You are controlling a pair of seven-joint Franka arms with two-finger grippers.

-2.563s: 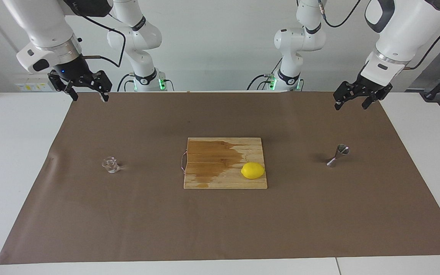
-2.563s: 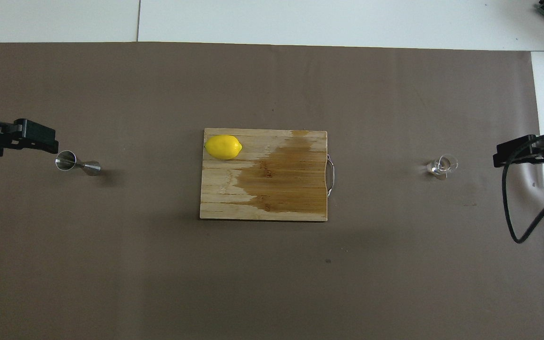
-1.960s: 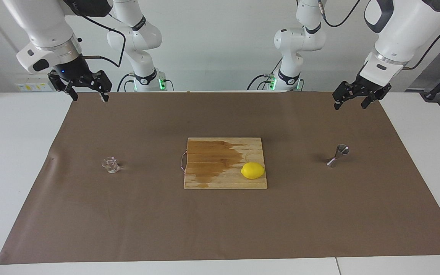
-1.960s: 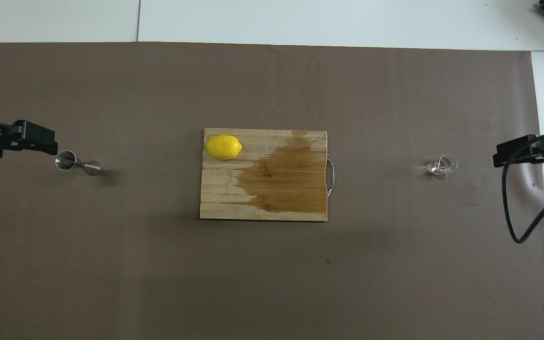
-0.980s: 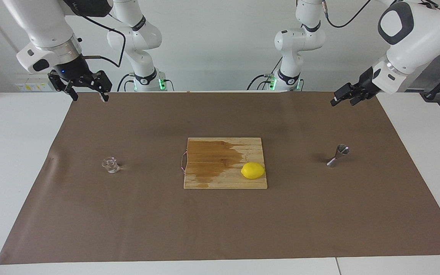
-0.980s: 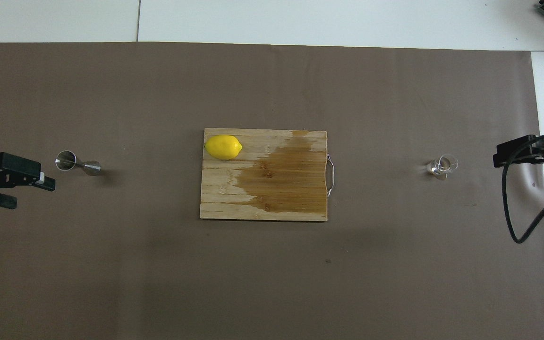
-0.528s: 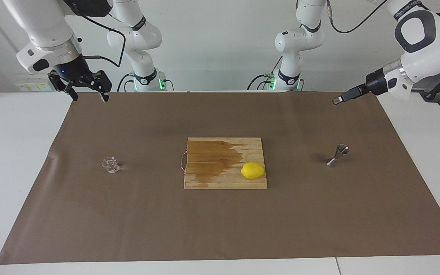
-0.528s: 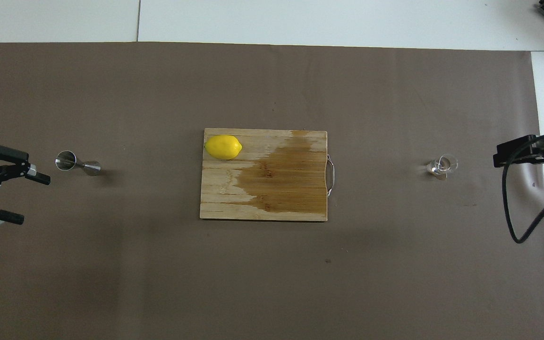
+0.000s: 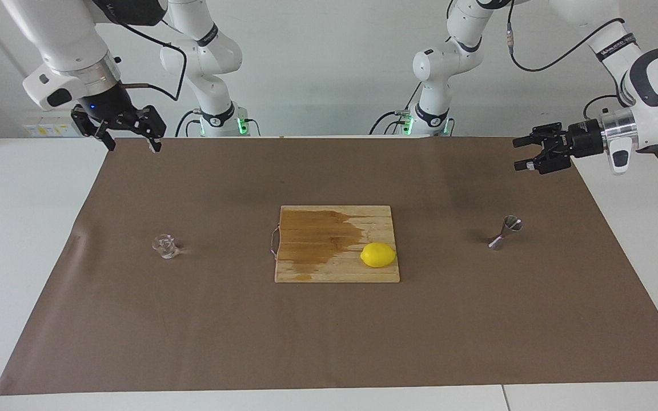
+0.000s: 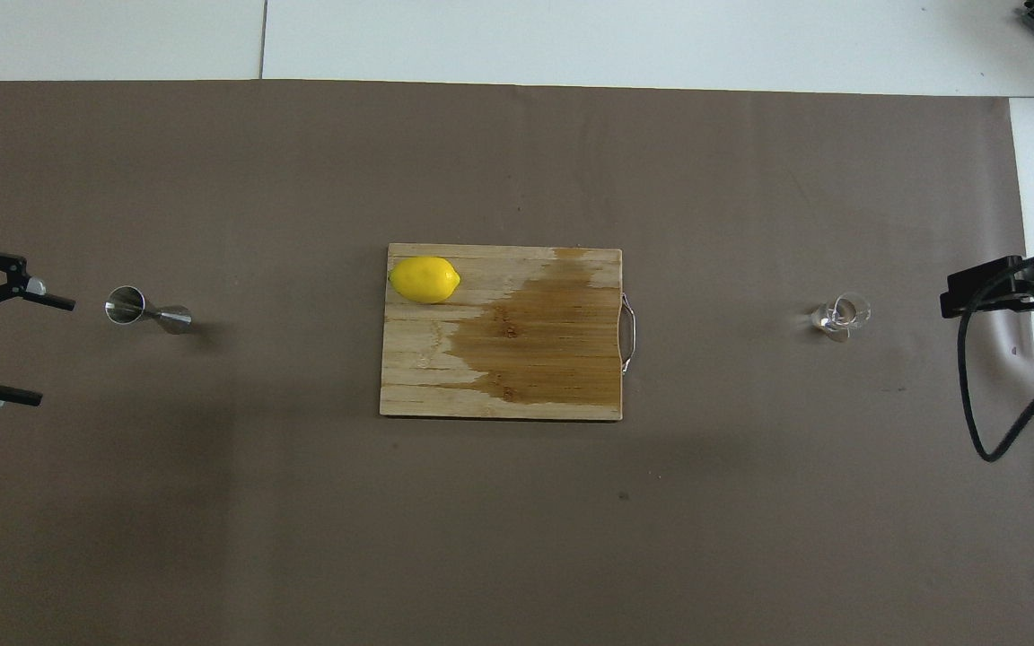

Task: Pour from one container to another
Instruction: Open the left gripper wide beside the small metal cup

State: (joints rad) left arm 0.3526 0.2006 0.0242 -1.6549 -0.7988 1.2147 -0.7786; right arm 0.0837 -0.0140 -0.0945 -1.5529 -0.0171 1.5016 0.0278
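Note:
A tiny clear glass cup [image 9: 165, 246] [image 10: 840, 316] stands on the brown mat toward the right arm's end. Toward the left arm's end stands a small steel hourglass jigger [image 9: 506, 232] [image 10: 147, 310]. My left gripper [image 9: 518, 154] [image 10: 50, 352] hangs open and tilted over the mat's left-arm end. It points slantwise down along the table, apart from the jigger, and holds nothing. My right gripper [image 9: 133, 145] [image 10: 948, 301] waits open and empty, raised over the mat's edge at its own end, well clear of the glass cup.
A wooden cutting board [image 9: 317, 251] [image 10: 526, 359] with a dark wet stain and a wire handle lies mid-table. A yellow lemon [image 9: 378, 254] [image 10: 424, 279] rests on it. A black cable [image 10: 975, 395] loops from the right arm.
The left wrist has swung to a slant, and its gripper now shows both spread fingers from above. The right arm, cup and jigger have not moved.

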